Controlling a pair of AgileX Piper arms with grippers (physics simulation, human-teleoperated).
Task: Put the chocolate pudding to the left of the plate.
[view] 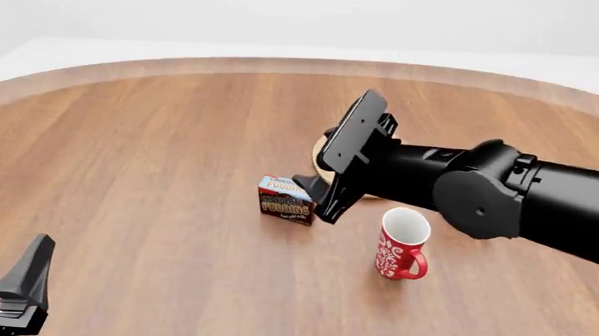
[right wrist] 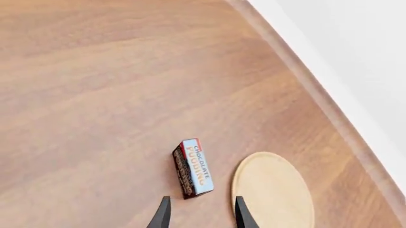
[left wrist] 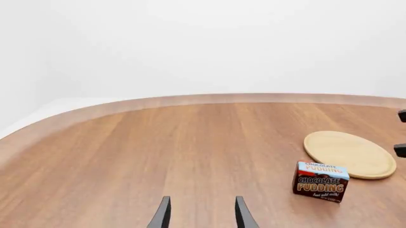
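Note:
The chocolate pudding (view: 286,200) is a small brown box with a blue and white top, standing on the wooden table just left of the plate (view: 319,155). The right arm covers most of the plate in the front view. My right gripper (view: 326,176) hovers open above and beside the box, holding nothing. In the right wrist view the pudding (right wrist: 192,167) lies just beyond the open gripper (right wrist: 201,213), with the plate (right wrist: 273,190) next to it. My left gripper (view: 5,271) is open and empty at the near left. Its wrist view shows the gripper (left wrist: 201,216), the pudding (left wrist: 320,182) and the plate (left wrist: 349,154).
A red mug (view: 401,245) with a white pattern stands upright in front of the right arm, to the right of the pudding. The table's curved far edge (view: 303,63) runs along the back. Parts of the right gripper (left wrist: 401,149) show at the edge of the left wrist view.

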